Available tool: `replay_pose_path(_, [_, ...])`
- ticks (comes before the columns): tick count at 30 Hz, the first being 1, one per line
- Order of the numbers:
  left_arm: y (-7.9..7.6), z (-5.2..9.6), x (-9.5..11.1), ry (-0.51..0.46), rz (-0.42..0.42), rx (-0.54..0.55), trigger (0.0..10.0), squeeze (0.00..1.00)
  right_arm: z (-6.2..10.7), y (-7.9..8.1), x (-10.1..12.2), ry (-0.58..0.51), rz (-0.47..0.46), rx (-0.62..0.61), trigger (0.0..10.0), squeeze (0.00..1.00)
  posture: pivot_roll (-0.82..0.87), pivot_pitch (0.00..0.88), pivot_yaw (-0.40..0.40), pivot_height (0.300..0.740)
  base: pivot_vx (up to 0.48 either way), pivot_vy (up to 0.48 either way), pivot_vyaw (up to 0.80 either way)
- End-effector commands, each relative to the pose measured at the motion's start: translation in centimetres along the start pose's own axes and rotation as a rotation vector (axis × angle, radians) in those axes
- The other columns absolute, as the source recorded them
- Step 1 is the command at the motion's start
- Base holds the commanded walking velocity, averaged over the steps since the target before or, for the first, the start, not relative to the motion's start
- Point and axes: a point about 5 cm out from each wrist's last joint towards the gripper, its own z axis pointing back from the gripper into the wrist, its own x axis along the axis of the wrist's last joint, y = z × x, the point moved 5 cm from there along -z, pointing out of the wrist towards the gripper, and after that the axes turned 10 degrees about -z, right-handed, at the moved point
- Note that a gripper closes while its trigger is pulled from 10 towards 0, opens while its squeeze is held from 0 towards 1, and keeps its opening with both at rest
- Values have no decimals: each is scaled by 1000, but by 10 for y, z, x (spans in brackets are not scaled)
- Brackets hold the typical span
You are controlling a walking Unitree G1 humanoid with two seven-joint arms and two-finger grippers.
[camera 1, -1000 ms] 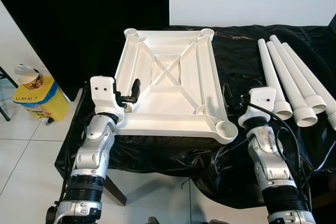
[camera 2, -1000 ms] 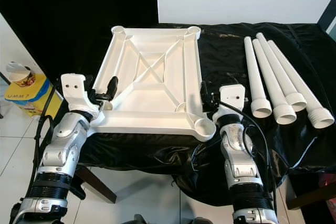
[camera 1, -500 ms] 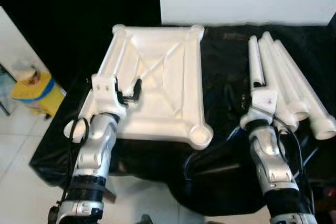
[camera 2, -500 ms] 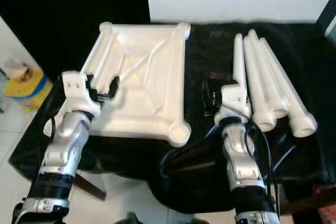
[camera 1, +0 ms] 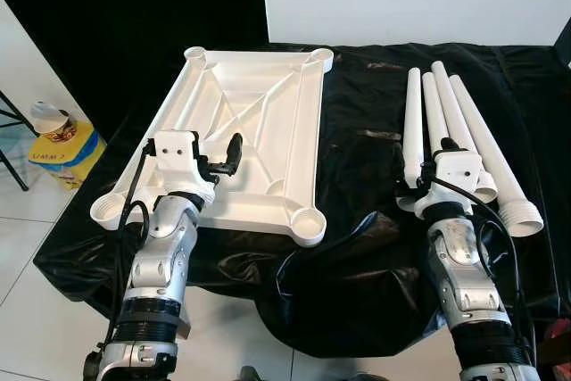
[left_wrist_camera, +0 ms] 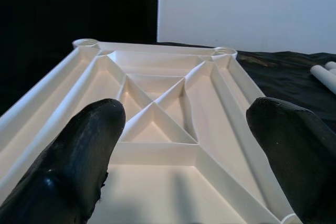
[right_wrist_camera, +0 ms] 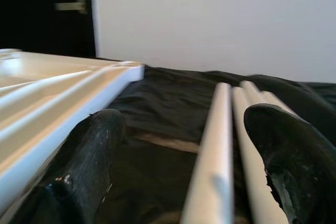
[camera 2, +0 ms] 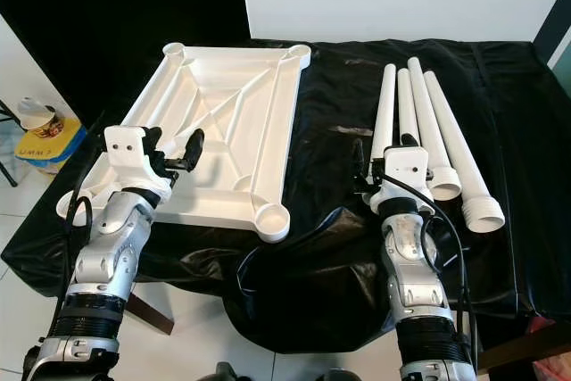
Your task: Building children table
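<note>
Left end effector [left_wrist_camera: 181, 145] gapes over the upturned white tabletop [camera 1: 245, 136] on the black-draped table [camera 1: 357, 158]; right end effector [right_wrist_camera: 178, 156], open, now faces the white legs [camera 1: 446, 122], having left the tabletop's corner.

Both arms forward, left gripper [left_wrist_camera: 184, 145] and right gripper [right_wrist_camera: 181, 156] (fingers spread).

The tabletop [camera 1: 259, 122] and the legs [camera 1: 455, 127] look like smooth white plastic with a slight sheen. They sit on a wrinkly, shiny black sheet [camera 1: 357, 247], kinda like plastic film. The floor [camera 1: 36, 310] is glossy white tile.
</note>
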Motion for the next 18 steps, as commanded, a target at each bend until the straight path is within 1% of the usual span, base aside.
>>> replay_pose_path(1, [3, 1, -5, 23, -4, 1, 10000, 0, 1, 2, 0, 2, -8, 1, 10000, 0, -52, 66, 54, 740, 0, 450, 0])
replay_pose_path(14, [2, 1, -4, 24, -2, -7, 10000, 0, 1, 0, -2, 11, -15, -13, 10000, 0, -52, 68, 57, 740, 0, 456, 0])
replay_pose_path(18, [2, 1, -4, 25, -1, -10, 10000, 0, 1, -1, -3, 16, -22, -22, 10000, 0, -52, 68, 57, 740, 0, 451, -709])
